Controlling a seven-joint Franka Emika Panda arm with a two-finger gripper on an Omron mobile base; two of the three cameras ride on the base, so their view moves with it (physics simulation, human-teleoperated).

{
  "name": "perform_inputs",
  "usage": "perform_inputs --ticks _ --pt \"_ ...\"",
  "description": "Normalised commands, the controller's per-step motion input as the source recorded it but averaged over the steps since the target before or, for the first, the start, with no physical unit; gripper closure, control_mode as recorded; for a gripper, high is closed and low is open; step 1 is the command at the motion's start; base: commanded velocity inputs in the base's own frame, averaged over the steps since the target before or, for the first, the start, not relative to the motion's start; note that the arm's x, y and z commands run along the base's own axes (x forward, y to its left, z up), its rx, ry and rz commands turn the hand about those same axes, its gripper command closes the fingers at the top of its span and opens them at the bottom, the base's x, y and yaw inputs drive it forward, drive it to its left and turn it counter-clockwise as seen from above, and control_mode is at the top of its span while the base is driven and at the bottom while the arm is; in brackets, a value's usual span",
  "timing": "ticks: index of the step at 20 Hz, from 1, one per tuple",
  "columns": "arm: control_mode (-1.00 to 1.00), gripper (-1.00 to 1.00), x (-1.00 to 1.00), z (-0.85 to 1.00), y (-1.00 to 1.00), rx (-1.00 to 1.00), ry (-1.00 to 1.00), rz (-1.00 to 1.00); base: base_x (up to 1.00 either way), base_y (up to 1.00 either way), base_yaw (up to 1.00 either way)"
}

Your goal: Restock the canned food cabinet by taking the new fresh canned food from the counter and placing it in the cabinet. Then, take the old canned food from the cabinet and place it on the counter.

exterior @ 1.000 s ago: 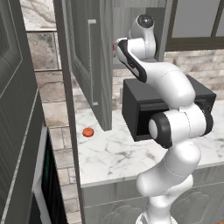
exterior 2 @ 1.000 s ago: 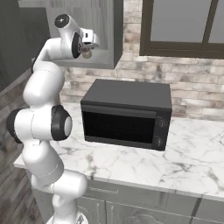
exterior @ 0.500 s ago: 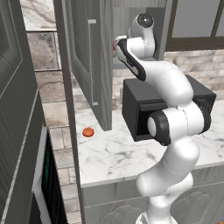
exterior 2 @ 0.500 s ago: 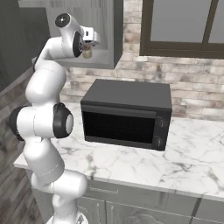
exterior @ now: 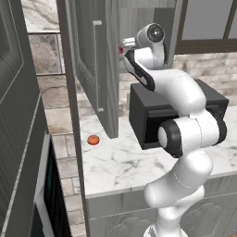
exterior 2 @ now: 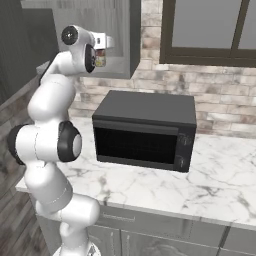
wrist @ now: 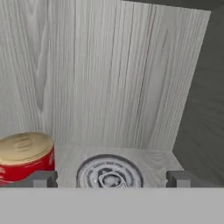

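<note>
The arm reaches up into the open cabinet [exterior 2: 127, 30], and the gripper [wrist: 109, 178] stands with its jaws spread wide on either side of a can [wrist: 109, 175] seen from above, its silver lid with a pull tab facing the camera; nothing is clamped. In the right base view this can [exterior 2: 100, 59] shows a yellowish label, so it looks like the new can, standing on the cabinet shelf [wrist: 153, 159] and just let go. The old red can [wrist: 24, 157], gold-lidded, stands on the same shelf just beside the new can. The restocking half seems done; the next move calls for backing out, shifting over to the red can, closing on it and carrying it down to the bench [exterior: 139, 162]. Faint print rings the silver lid, too small to read.
</note>
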Motion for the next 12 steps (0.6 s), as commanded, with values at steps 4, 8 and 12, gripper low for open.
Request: perform_inputs --ticks 4,8,12 --pt "-1.00 -1.00 -0.95 0.36 -0.01 0.04 -0.31 0.00 0.00 0.00 0.00" --pt "-1.00 -1.00 -1.00 0.48 0.05 0.00 -0.16 0.01 0.00 0.00 0.00" --pt "-1.00 -1.00 -0.85 0.35 0.23 0.00 0.07 0.06 0.00 0.00 0.00"
